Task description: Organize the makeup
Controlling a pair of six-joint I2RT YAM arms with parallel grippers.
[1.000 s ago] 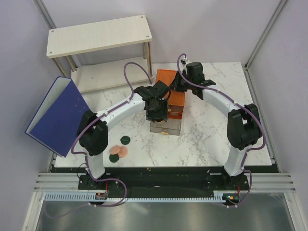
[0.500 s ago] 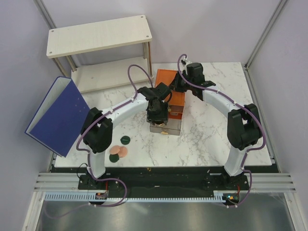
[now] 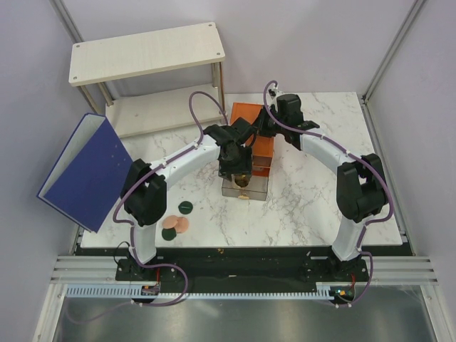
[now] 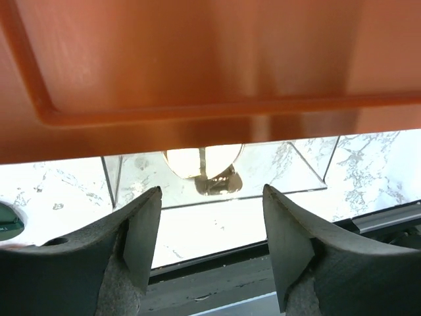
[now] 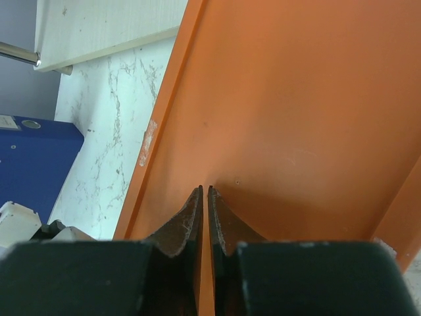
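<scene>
The clear drawer is pulled out of the orange drawer box. A pale peach, gold-rimmed item lies inside it, also visible in the top view. My left gripper hovers over the drawer, open and empty, just below the box front. My right gripper is shut and empty, its tips pressed on the box top. Two dark green compacts and peach discs lie on the table at the front left.
A big blue binder leans off the table's left edge and shows in the right wrist view. A white two-tier shelf stands at the back left. The marble table ends at a black rail at the front.
My left gripper has moved slightly back toward the orange box, over the open drawer. The right arm has not moved.
</scene>
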